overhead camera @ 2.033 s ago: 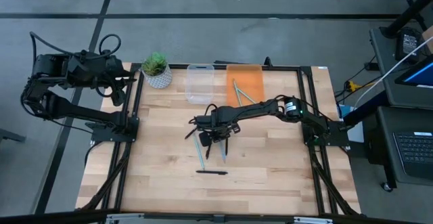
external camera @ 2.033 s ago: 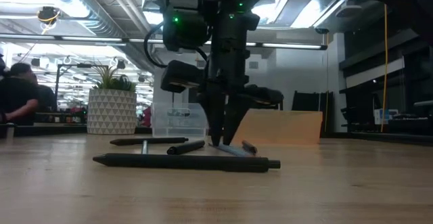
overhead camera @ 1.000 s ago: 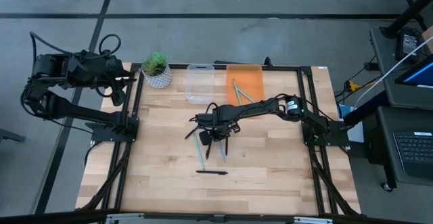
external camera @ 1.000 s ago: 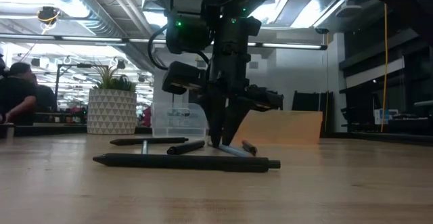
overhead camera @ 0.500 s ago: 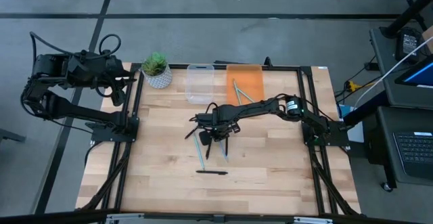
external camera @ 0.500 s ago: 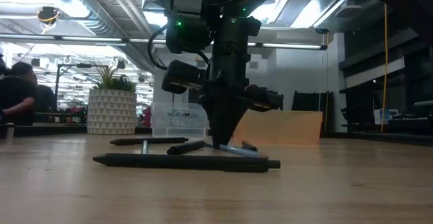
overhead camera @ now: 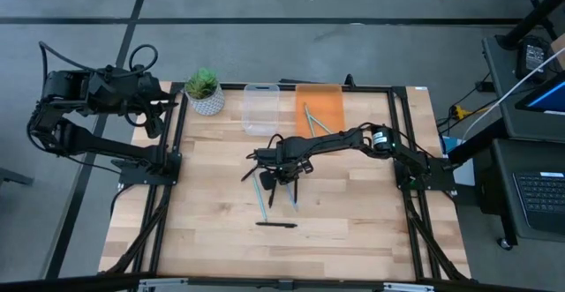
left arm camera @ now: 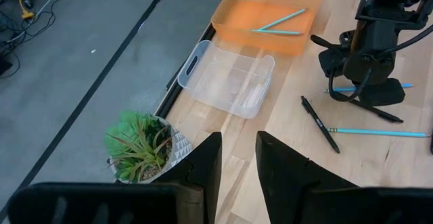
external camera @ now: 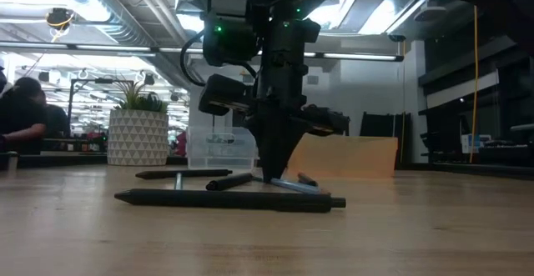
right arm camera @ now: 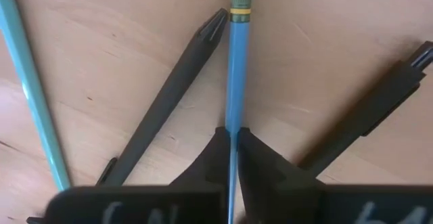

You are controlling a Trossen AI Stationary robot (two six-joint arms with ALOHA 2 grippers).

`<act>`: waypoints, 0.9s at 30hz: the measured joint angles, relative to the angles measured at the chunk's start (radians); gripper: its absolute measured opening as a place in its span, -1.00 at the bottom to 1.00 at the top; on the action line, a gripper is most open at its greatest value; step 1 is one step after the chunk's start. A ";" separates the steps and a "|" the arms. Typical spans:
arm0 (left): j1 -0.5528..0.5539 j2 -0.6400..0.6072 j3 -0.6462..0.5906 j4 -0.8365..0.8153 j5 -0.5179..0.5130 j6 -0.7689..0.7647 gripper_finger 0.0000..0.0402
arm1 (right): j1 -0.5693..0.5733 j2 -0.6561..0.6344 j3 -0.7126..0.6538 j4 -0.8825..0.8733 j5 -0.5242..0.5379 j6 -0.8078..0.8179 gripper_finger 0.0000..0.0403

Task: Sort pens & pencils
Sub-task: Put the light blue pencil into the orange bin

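The right end effector (overhead camera: 284,178) sits at the centre of the high view, tips down on the desk (overhead camera: 353,230), its fingers (right arm camera: 218,149) pressed together on a teal pencil (right arm camera: 237,61). In the right wrist view that pencil runs up from between the fingers, with a black pen (right arm camera: 166,99) slanting on one side, another black pen (right arm camera: 379,105) on the other, and a second teal pencil (right arm camera: 30,88) at the frame's left edge. In the high view a long teal pencil (overhead camera: 262,200) lies lower left of the end effector, and a black pen (overhead camera: 276,224) lies below it, right at that pencil's lower end. Two teal pencils (overhead camera: 313,120) rest in the orange tray (overhead camera: 331,98) at upper centre; just left of it stands a clear bin (overhead camera: 260,108), then a potted plant (overhead camera: 204,90). The left end effector (left arm camera: 237,160) waits at the upper left, off the desk edge, fingers spread, holding nothing
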 joint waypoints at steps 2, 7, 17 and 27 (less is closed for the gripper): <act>0.000 0.000 0.000 0.000 0.000 0.000 -0.57 | -0.002 0.002 0.016 -0.023 0.004 -0.006 -0.93; 0.000 0.000 0.000 0.000 0.000 0.000 -0.57 | -0.003 0.003 0.029 -0.051 0.013 -0.019 -0.96; 0.000 0.000 0.000 0.000 0.000 0.000 -0.57 | -0.004 0.003 0.030 -0.051 0.009 -0.019 -0.96; 0.000 0.000 0.000 0.000 0.000 0.000 -0.57 | -0.004 0.003 0.031 -0.047 0.027 -0.026 -0.80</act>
